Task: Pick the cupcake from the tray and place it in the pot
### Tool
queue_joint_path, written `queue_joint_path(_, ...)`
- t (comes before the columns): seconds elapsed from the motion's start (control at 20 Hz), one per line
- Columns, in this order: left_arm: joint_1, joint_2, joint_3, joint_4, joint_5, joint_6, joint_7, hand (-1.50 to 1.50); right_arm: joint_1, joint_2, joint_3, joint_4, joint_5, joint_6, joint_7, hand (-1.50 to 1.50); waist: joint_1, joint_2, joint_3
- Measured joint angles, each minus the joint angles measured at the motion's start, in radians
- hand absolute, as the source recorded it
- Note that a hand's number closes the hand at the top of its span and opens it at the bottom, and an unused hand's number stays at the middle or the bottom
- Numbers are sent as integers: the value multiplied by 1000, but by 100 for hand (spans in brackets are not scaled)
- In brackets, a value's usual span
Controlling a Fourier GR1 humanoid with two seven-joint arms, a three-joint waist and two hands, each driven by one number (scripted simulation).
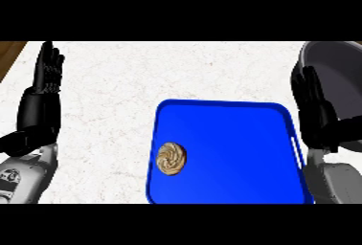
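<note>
You had not started the pick: the cupcake (pixel 172 158) lay on the tray (pixel 233 143), near its left rim. Both hands, left (pixel 42 95) and right (pixel 314 112), held straight fingers and nothing. The pot (pixel 339 72) waited at the worktop's right edge.

One cupcake (pixel 172 158). One blue tray (pixel 233 143). One grey pot (pixel 339 72). Two black hands, left (pixel 39 103) and right (pixel 316 112), on two grey forearms. One white counter (pixel 141 76).
</note>
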Motion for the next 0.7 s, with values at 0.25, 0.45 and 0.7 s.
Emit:
queue_joint_path(0.25,13,-18,26,38,64,-30,75,0,-104,-49,115,-44,167,-6,-11,150,15,-12,6)
queue_joint_path(0.45,37,-42,21,65,116,-53,142,0,-182,-185,222,-47,423,-16,-23,-150,26,-17,-4)
queue_joint_path(0.7,60,-29,56,40,181,-85,239,0,-205,-109,365,-46,640,-122,-56,-150,18,-19,7)
